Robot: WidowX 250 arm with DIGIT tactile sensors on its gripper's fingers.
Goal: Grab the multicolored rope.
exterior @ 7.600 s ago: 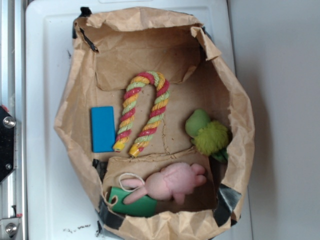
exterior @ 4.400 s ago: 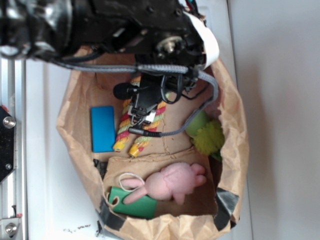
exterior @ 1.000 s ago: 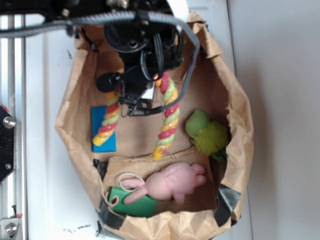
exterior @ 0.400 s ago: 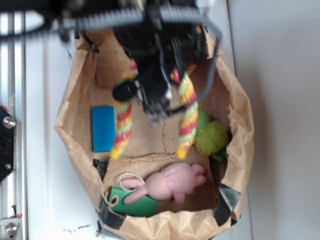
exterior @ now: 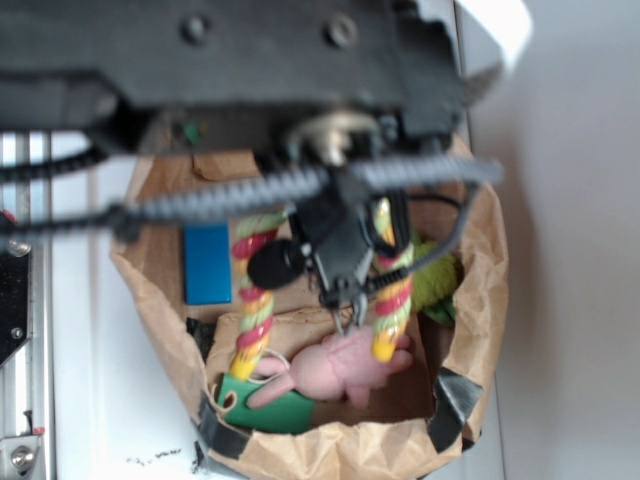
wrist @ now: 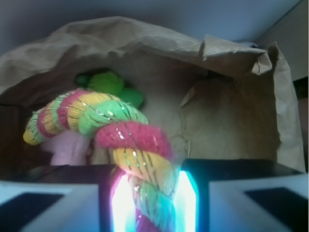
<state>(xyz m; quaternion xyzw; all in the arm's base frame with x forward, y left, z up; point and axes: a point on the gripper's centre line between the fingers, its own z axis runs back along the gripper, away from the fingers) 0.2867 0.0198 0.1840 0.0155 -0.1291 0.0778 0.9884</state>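
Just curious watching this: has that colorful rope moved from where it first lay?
Yes. The multicolored rope hangs from the gripper, its ends now by the pink bunny.

**White surface under a paper bag**

A white surface (exterior: 100, 400) carries an open brown paper bag (exterior: 480, 290), which covers most of it. Left of the bag runs a bare white strip, bordered by a metal rail (exterior: 20, 400). Small dark specks (exterior: 150, 460) lie near the bag's lower-left corner.
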